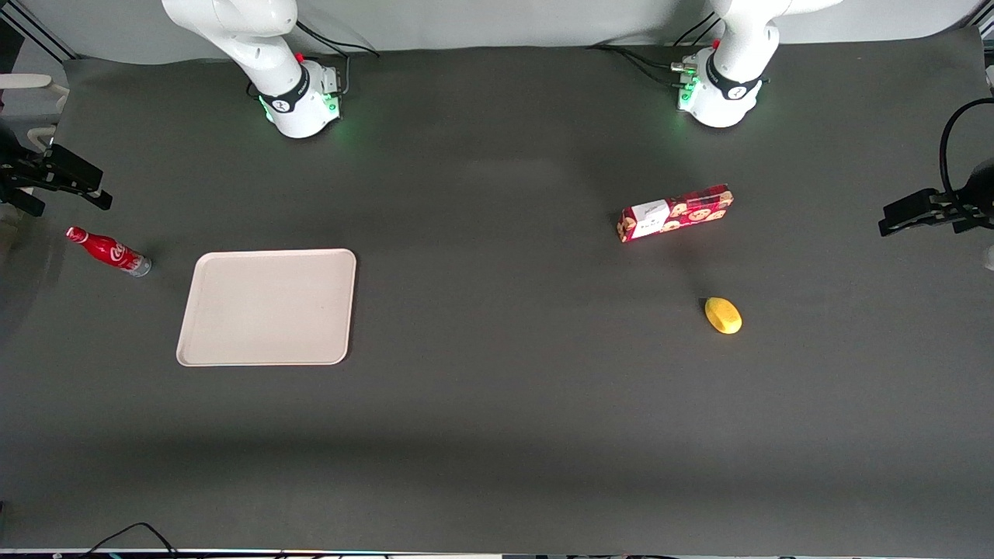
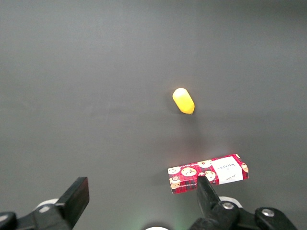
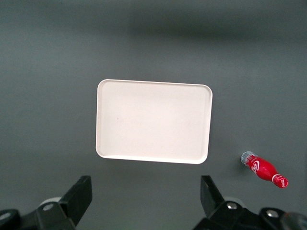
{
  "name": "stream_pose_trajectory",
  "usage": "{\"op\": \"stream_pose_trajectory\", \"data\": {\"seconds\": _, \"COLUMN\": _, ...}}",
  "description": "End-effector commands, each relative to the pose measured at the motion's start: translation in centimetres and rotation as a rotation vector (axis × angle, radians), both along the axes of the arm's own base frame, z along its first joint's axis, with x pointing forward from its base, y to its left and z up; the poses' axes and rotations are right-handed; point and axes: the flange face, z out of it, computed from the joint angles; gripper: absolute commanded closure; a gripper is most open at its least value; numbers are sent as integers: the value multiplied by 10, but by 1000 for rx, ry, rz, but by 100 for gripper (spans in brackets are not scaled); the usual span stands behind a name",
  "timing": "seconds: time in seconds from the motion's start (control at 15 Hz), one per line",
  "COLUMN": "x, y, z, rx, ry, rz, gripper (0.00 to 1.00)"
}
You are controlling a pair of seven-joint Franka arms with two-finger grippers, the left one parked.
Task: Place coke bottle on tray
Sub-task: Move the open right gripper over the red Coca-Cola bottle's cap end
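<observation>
Now your end effector [image 3: 144, 203] is hovering with fingers spread wide, holding nothing, above the desk [image 1: 497, 404]; the bottle [image 1: 108, 251] is lying beside the tray [image 1: 267, 307], cap pointing away from it.

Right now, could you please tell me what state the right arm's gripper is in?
Gripper: open and holding nothing, raised above the table near the tray; the coke bottle lies untouched on the table beside the tray.
</observation>
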Motion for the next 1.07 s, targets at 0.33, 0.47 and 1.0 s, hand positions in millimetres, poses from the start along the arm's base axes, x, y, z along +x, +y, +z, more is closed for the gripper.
{"op": "stream_pose_trajectory", "data": {"seconds": 0.33, "x": -1, "y": -4, "z": -3, "rx": 5, "ry": -1, "rz": -29, "gripper": 0}}
{"op": "stream_pose_trajectory", "data": {"seconds": 0.47, "x": -5, "y": -27, "z": -13, "rx": -36, "ry": 28, "rz": -52, "gripper": 0}}
{"op": "stream_pose_trajectory", "data": {"seconds": 1.0, "x": -38, "y": -159, "z": -127, "rx": -38, "ry": 18, "rz": 2, "gripper": 0}}
